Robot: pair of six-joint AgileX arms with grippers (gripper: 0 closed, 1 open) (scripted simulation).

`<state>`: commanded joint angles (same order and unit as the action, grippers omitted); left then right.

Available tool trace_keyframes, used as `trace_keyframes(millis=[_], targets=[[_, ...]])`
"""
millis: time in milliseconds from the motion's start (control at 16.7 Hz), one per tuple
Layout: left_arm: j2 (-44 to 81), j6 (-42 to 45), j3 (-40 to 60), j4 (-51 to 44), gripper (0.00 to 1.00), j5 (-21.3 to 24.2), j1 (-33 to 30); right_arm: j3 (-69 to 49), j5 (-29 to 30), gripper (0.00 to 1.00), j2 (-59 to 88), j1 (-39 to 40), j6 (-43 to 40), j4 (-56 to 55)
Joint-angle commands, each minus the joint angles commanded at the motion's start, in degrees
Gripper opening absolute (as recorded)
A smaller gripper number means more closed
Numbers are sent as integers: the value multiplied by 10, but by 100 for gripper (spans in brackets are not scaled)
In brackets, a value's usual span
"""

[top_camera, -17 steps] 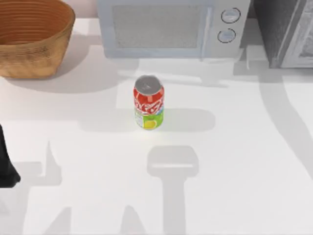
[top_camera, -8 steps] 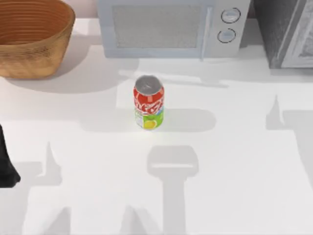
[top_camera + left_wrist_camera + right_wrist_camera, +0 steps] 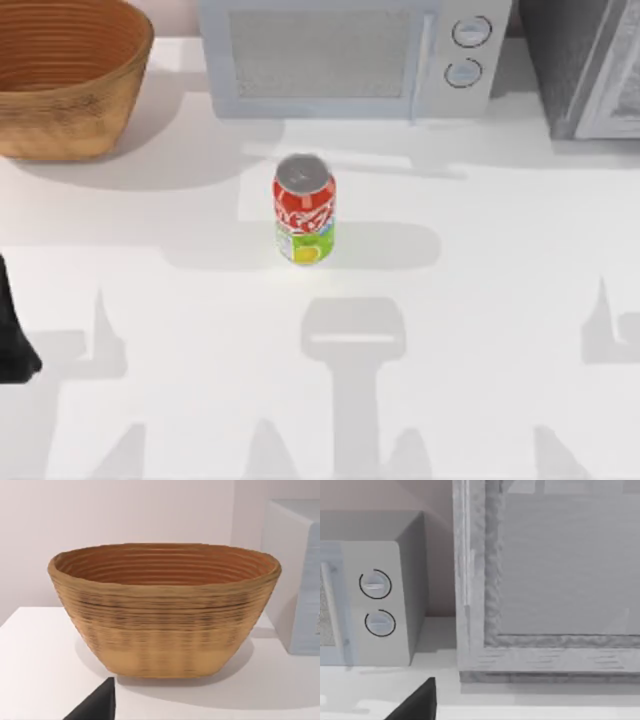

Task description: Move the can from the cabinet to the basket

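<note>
The can stands upright on the white bench, out in the open near the middle — in front of the light grey microwave and well apart from everything else. Its silver top faces up, red band above, lime-green band below.

The basket sits at the bench's far left corner, just beside the microwave; the left wrist view looks straight at its ribbed inside and woven wall. The cabinet stands at the far right corner, its dark speckled side toward the microwave, and the right wrist view faces its pale front panel with the microwave's two round knobs alongside.

The left arm shows as a dark shape at the bench's left edge. Whether either arm's jaws are spread or pressed together — I cannot tell.
</note>
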<state>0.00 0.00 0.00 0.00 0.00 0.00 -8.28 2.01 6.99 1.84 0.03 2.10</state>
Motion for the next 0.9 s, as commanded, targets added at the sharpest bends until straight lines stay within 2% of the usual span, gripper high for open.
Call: trace_keyframes(millis=[240,660,900], targets=[[0,0,0,0,100,0,0,78,-19,100,-66,-17,0,-20],[4,0,0,2,100,-1,-2,83,-20,100,-70,-18,0,-21],[70,-4,14,40,100,-22,-25,83,-20,100,-70,-18,0,-21]])
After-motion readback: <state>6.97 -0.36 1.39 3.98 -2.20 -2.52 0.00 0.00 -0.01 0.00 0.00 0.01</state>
